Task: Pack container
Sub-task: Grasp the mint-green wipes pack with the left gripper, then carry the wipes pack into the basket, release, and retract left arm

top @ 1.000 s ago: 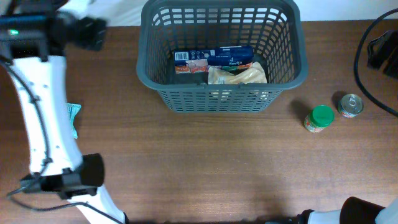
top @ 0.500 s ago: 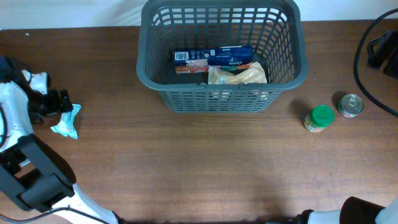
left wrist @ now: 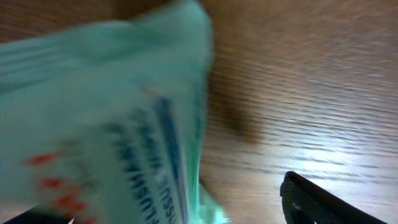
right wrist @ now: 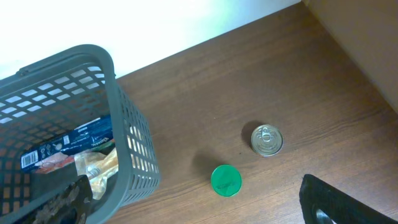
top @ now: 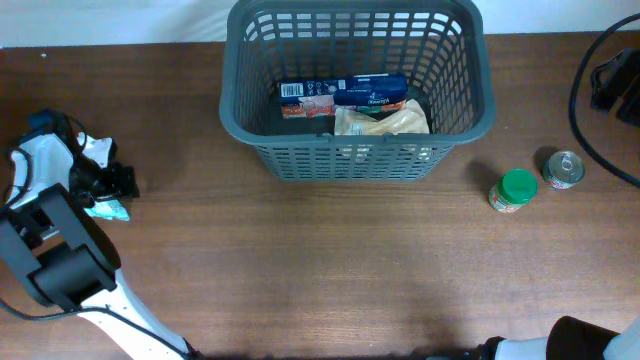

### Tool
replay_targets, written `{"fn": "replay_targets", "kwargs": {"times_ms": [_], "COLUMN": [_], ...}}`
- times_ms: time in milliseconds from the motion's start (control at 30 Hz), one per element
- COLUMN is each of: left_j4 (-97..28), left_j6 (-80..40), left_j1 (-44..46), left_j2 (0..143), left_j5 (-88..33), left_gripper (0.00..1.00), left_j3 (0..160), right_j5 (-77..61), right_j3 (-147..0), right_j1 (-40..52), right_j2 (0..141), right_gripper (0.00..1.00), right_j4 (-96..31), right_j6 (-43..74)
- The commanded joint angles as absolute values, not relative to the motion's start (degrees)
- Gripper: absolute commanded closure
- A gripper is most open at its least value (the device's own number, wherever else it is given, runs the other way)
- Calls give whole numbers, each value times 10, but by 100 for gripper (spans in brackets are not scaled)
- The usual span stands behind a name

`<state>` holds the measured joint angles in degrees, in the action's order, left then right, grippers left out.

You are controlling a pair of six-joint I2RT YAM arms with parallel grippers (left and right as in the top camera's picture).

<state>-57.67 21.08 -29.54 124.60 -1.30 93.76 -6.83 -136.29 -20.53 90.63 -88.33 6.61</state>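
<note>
The dark grey slotted basket (top: 350, 160) stands at the back middle and holds a blue and white box (top: 345, 97) and a beige bag (top: 385, 122); it also shows in the right wrist view (right wrist: 134, 155). A teal packet (top: 105, 209) lies at the far left. My left gripper (top: 112, 184) is right over it, open; in the left wrist view the blurred packet (left wrist: 106, 124) fills the space between the fingers (left wrist: 323, 202) of my left gripper (left wrist: 155, 205). My right gripper (right wrist: 205, 208) is open and empty, high above the table.
A jar with a green lid (top: 515, 190) and a tin can (top: 564, 168) stand right of the basket; both show in the right wrist view, the jar (right wrist: 226, 180) and the can (right wrist: 267, 139). A black cable (top: 585, 110) runs along the right edge.
My left arm has swung down and toward the front from the back of the table onto the teal packet. The right arm and the groceries have not moved.
</note>
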Motion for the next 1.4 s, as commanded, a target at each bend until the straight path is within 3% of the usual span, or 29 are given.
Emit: {"fn": "replay_targets", "kwargs": {"times_ms": [0, 33, 100, 133, 200, 333, 533, 767, 900, 1200, 1367], "left_j4": [-570, -567, -566, -566, -570, -627, -760, -801, -773, -755, -755], "left_j6": [202, 202, 198, 187, 171, 143, 131, 140, 247, 529, 567], "left_j1": [-296, -296, -296, -296, -296, -293, -256, -139, -37, 192, 252], "left_j2": [1260, 1260, 1260, 1260, 1260, 1260, 1260, 1260, 1260, 1287, 1343], "left_j5": [5, 4, 4, 4, 4, -23, -100, -119, -127, -117, 16], "left_gripper": [19, 24, 45, 74, 99, 98, 98, 98, 98, 98, 98], "left_j3": [933, 933, 934, 935, 943, 1034, 1310, 1651, 1753, 1715, 1625], "right_j5": [-61, -62, -61, -62, -61, -62, -62, -61, -61, -61, -62], "right_j3": [-1364, -1364, -1364, -1364, -1364, -1364, -1364, -1364, -1364, -1364, -1364], "right_j1": [-203, -203, -203, -203, -203, -203, -203, -203, -203, -203, -203], "right_j2": [907, 907, 907, 907, 907, 907, 907, 907, 907, 907, 907], "right_gripper": [1, 1, 1, 1, 1, 1, 1, 1, 1, 1, 1], "right_j4": [-883, -883, -883, -883, -883, -883, -883, -883, -883, -883, -883], "right_j6": [62, 62, 62, 62, 62, 62, 62, 62, 62, 62, 62]}}
